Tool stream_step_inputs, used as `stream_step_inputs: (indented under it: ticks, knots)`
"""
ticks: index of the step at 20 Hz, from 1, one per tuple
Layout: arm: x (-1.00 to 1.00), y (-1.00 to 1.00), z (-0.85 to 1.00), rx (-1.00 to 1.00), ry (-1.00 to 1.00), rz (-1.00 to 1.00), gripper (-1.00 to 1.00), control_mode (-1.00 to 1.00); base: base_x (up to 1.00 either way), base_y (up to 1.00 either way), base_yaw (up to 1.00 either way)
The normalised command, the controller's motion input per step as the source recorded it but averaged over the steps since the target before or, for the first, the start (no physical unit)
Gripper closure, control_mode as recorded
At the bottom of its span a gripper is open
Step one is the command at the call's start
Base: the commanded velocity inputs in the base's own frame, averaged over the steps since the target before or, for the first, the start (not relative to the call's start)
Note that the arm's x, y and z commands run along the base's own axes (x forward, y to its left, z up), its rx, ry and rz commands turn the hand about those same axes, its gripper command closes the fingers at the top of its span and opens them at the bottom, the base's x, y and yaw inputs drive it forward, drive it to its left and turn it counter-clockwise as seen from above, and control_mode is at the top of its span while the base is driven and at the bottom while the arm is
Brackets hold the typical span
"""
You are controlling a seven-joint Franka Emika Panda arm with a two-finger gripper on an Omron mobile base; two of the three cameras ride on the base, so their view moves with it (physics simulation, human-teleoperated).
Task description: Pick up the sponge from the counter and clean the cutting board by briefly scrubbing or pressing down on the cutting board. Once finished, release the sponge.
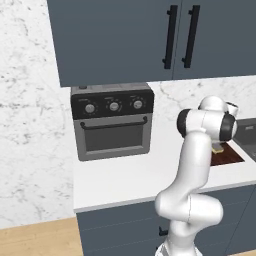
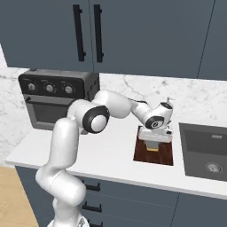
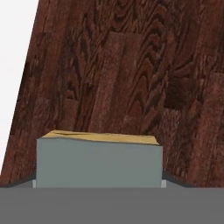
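Gripper: the gripper [image 2: 153,145] points down over the cutting board [image 2: 165,154], closed around the sponge [image 2: 152,147], which sits between its fingers
Sponge: a small block with a yellow body; in the hand view the sponge [image 3: 99,161] shows a grey face with a yellow strip along its top edge, close to the camera and right at the dark wood
Cutting board: a dark reddish-brown wooden slab lying flat on the white tabletop [image 2: 106,153], just beside the sink [image 2: 205,150] on its right
Contact: whether the sponge presses on the board or hangs just above it, I cannot tell
Edges: the board's front edge lies near the tabletop's front edge; its right edge is near the sink rim, with a thin white strip between
Open room: a broad bare stretch of tabletop lies left of the board, reaching to the toaster oven [image 2: 57,103] at the marble wall
Left base view: the arm's elbow hides most of the cutting board [image 1: 227,156]; a corner of it and a bit of yellow sponge [image 1: 217,148] show behind
Right base view: shows the whole board, the gripper and the sink basin
Above: dark blue-grey wall cabinets [image 2: 133,35] hang well over the arm
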Motion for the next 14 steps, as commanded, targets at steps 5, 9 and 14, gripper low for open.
stream_step_inputs:
  ticks: [5,9,14]
  knots:
    - [-0.93,0.00,-0.28,0.00,0.00,0.00,1.00,-1.00,0.00,0.00,0.00]
    - [-0.94,0.00,-0.27,0.00,0.00,0.00,1.00,-1.00,0.00,0.00,0.00]
    - [-0.42,-0.26,-0.12,-0.04,-0.04,0.00,1.00,-1.00,0.00,0.00,0.00]
